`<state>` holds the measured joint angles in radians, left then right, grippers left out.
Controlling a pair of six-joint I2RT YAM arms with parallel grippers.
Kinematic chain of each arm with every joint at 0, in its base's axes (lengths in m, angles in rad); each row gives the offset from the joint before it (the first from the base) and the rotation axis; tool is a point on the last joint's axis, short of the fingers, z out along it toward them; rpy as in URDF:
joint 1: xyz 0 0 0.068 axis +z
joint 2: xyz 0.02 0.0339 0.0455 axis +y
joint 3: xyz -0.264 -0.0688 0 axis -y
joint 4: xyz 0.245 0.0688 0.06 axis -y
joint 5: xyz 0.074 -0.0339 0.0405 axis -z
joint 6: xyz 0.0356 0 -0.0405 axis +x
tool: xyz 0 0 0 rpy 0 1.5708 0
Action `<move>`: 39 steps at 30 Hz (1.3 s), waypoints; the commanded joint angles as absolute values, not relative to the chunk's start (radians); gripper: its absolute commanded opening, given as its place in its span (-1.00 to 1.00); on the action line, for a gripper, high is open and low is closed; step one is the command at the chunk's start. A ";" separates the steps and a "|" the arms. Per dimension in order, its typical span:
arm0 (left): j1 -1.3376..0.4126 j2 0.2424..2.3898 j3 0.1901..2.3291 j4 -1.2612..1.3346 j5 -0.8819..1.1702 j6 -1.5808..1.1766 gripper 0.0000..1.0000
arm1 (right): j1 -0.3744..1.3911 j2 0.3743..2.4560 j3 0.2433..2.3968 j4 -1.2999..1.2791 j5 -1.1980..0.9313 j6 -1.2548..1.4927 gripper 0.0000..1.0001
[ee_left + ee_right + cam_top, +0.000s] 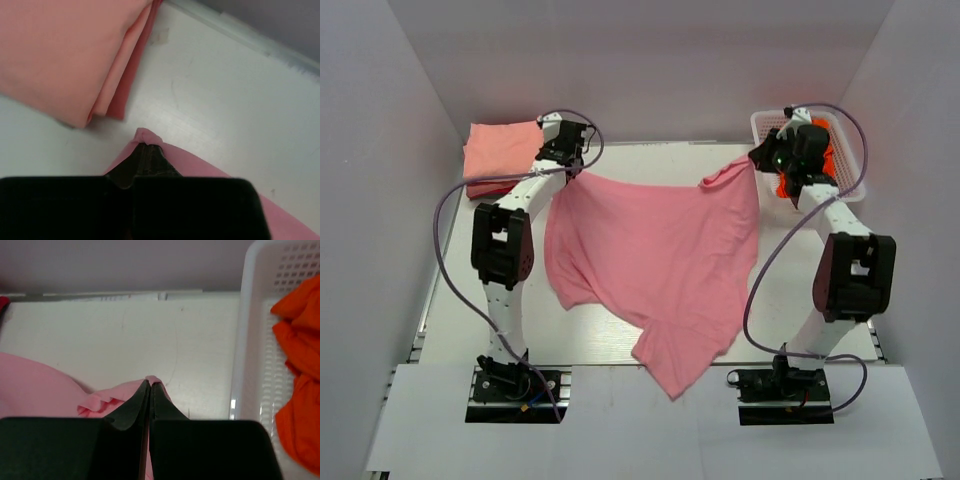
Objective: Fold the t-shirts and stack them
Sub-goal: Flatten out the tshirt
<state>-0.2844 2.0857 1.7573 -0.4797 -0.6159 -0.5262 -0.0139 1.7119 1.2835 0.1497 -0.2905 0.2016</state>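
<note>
The table (660, 160) is a flat, matte white surface that fills the middle of the top view.

The rose-pink t-shirt (655, 250) is the largest cloth item. It is a soft knit, spread open across the centre of the frame. Its upper edge runs from one gripper to the other in a shallow sag. The body shows long, soft creases, and a folded flap reaches toward the lower centre, near the front edge of the table.

The white lattice plastic basket (765, 122) stands at the upper right of the frame. It is rectangular, with a smooth rim and perforated walls (250, 340). Crumpled bright orange-red t-shirts (300, 365) lie inside it.

A folded stack of salmon-peach t-shirts (498, 155) sits at the upper left of the frame. It is roughly square with rounded fold edges. In the left wrist view (60, 50), a deeper pink layer shows beneath the top layer.

The left gripper (148, 150) is clamped on the upper left corner of the rose-pink t-shirt. A small peak of cloth protrudes past its dark, tapered fingertips.

The right gripper (150, 385) is pinched tight on the upper right corner of the same shirt, just beside the basket wall. Gathered ruffles of fabric sit to the left of its fingers.
</note>
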 commanded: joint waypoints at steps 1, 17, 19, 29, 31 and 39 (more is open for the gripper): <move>-0.250 2.152 1.909 -0.414 -0.556 -0.453 -1.00 | -0.002 1.811 1.465 0.131 -0.224 0.140 -1.00; -0.176 2.088 1.953 -0.544 -0.319 -0.463 1.00 | 0.188 1.916 1.798 -0.179 -0.100 -0.006 0.81; -0.176 1.991 1.820 -0.604 -0.278 -0.532 1.00 | 0.222 1.815 1.659 -0.176 -0.103 0.059 0.81; -0.199 1.657 1.160 -0.552 -0.115 -0.706 0.89 | 0.366 1.497 1.091 -0.247 -0.230 0.242 0.81; -0.199 1.611 1.071 -0.507 -0.074 -0.706 0.69 | 0.399 1.464 1.033 -0.264 -0.242 0.288 0.81; -0.199 1.575 0.913 -0.330 0.064 -0.706 0.29 | 0.514 1.400 0.819 -0.213 -0.265 0.379 0.81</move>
<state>-0.1978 1.6287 0.9215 -0.4614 -0.0261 -0.6956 0.4850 1.4364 0.8333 -0.2573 -0.2420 0.3202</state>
